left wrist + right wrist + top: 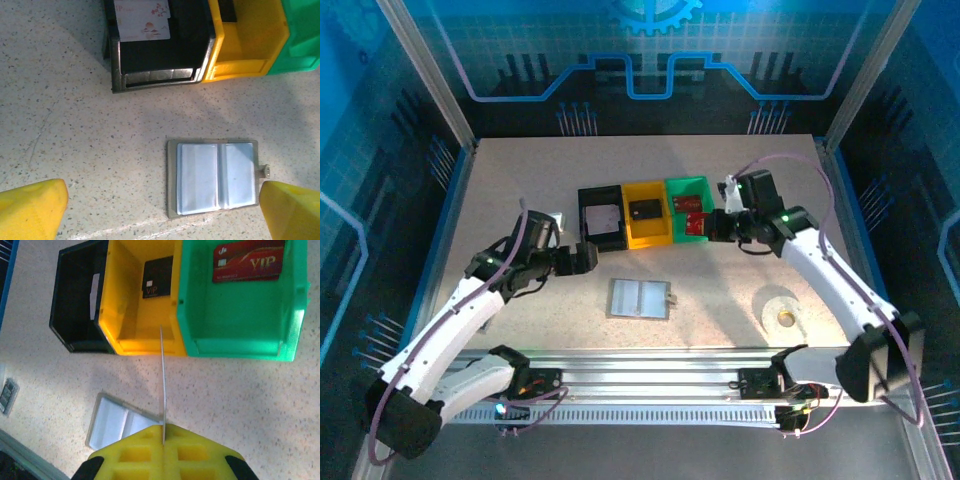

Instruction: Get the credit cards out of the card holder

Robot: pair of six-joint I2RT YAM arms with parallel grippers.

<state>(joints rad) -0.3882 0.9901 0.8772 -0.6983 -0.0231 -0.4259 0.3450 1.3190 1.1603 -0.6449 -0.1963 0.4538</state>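
The right pincer (164,432) has its yellow fingers pressed together on a thin credit card (162,375). The card is seen edge-on as a pale line, so the colour of its face cannot be told. Its far end lines up with the front of the yellow plastic bin (125,305), close to that bin's shared wall with the green plastic bin (235,315). A dark card marked VIP (159,277) lies flat in the yellow bin, and a red card marked VIP (248,261) lies flat in the green one. The black plastic bin (75,315) touches the yellow bin's other side and holds a pale card with a red flower print (142,20).

The flat grey card holder (215,177) lies open on the speckled table (250,405), in front of the bins and apart from them. Its pale silvery inside faces up, and a small tab sits on its right edge.

The left pincer (162,212) is spread wide and holds nothing. It hangs over the table near the front of the black bin, and its yellow fingertips (32,207) sit at either lower corner of its wrist view. There the card holder lies between them, nearer the right-hand tip.

A pale round roll (782,312) rests on the table by the right arm.
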